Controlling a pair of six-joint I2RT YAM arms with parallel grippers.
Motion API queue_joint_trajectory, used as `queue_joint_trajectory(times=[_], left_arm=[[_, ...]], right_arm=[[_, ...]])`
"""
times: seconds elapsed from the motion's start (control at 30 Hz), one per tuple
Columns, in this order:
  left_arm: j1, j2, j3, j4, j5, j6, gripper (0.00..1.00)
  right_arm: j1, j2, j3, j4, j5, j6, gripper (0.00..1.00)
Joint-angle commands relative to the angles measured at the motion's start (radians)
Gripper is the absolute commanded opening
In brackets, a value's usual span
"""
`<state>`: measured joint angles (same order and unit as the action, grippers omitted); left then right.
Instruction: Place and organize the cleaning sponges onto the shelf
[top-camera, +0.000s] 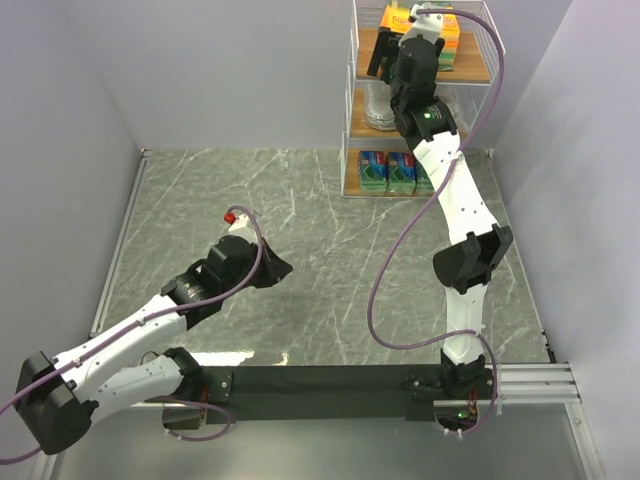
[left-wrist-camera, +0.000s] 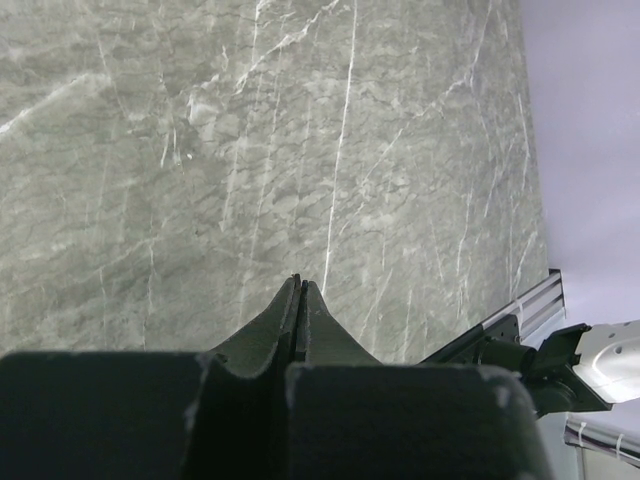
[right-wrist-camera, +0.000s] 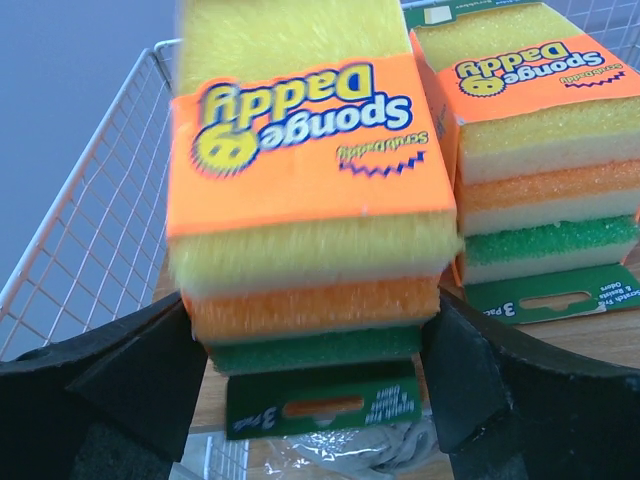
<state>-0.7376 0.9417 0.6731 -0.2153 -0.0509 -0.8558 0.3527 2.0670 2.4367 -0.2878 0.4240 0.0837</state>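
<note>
Well left of the shelf (top-camera: 476, 68) and nearer the arm bases, the left gripper (left-wrist-camera: 300, 292) hangs over the bare marbled desk (top-camera: 300, 200) with its jaws pressed together on nothing. Open desk lies between it and the shelf. On the shelf's bottom tier two blue-and-green packs (top-camera: 387, 171) stand side by side, and the right arm cuts off whatever lies right of them. On the middle tier a clear-wrapped pack (top-camera: 380, 105) is hard to make out. At the top tier the right gripper (right-wrist-camera: 315, 375) stands wide with an orange pack (right-wrist-camera: 310, 150) between its fingers, blurred and with its lower end in view. It is unclear whether the fingers press on it. A second orange pack (right-wrist-camera: 540, 110) sits just to its right on the board, with the shelf's wire wall close on the left.
</note>
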Motion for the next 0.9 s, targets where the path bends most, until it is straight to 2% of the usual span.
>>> queue_joint_trajectory(times=[0.0, 0.53, 0.7, 0.87], left_arm=[[-0.003, -0.03, -0.012, 0.005, -0.018, -0.008, 0.01], [-0.003, -0.044, -0.027, 0.011, -0.018, -0.014, 0.01], [-0.003, -0.04, -0.03, 0.02, -0.014, -0.017, 0.01], [-0.003, -0.035, -0.032, 0.024, -0.01, -0.017, 0.01]], right_arm=[[-0.006, -0.027, 0.024, 0.038, -0.008, -0.006, 0.85], [-0.004, -0.08, -0.005, 0.045, 0.024, -0.021, 0.86], [-0.006, -0.094, -0.002, -0.01, 0.053, -0.024, 0.87], [-0.004, -0.067, 0.03, -0.071, -0.008, -0.036, 0.88]])
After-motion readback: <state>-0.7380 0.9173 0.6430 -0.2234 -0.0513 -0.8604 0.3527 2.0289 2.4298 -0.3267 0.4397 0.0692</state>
